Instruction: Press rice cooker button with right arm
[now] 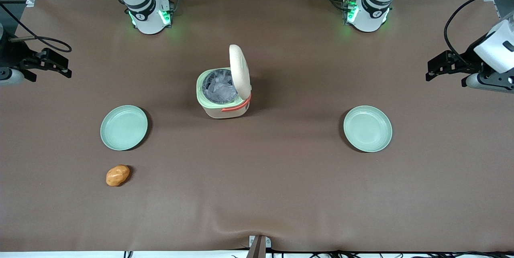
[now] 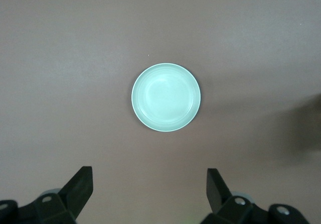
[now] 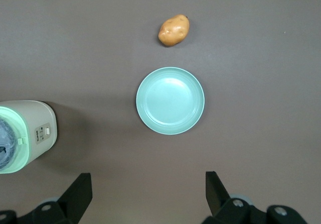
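Observation:
The rice cooker [image 1: 223,96] stands at the middle of the table, cream with a pale green rim and a coral-orange handle. Its lid stands open upright and the silvery inner pot shows. In the right wrist view the cooker [image 3: 25,133] shows its small button panel [image 3: 44,133] on the side wall. My right gripper [image 1: 66,64] hangs open and empty above the table at the working arm's end, well apart from the cooker. In the right wrist view the gripper [image 3: 148,181] has its two black fingers wide apart over bare table.
A pale green plate [image 1: 124,127] lies below the gripper, also in the right wrist view [image 3: 170,100]. A potato [image 1: 117,175] lies nearer the front camera than it, also seen from the wrist [image 3: 174,30]. A second plate [image 1: 368,128] lies toward the parked arm's end.

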Robot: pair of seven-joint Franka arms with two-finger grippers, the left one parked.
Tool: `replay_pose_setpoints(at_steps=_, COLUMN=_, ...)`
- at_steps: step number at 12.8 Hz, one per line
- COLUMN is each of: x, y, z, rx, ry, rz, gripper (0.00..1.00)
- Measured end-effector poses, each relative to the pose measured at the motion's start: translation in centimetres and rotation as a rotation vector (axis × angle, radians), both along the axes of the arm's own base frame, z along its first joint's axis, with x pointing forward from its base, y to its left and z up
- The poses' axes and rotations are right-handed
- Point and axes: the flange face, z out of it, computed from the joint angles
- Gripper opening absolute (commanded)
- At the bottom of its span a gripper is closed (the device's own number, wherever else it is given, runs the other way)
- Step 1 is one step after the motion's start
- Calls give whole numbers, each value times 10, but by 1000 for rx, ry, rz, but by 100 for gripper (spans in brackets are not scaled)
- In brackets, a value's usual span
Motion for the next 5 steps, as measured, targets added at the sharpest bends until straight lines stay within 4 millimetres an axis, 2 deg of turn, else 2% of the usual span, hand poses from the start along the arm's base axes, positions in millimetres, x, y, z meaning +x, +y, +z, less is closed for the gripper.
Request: replay_pose_setpoints(at_steps=5, x=-2, y=3, z=11, rx=0, ry=0, rz=6, gripper=100)
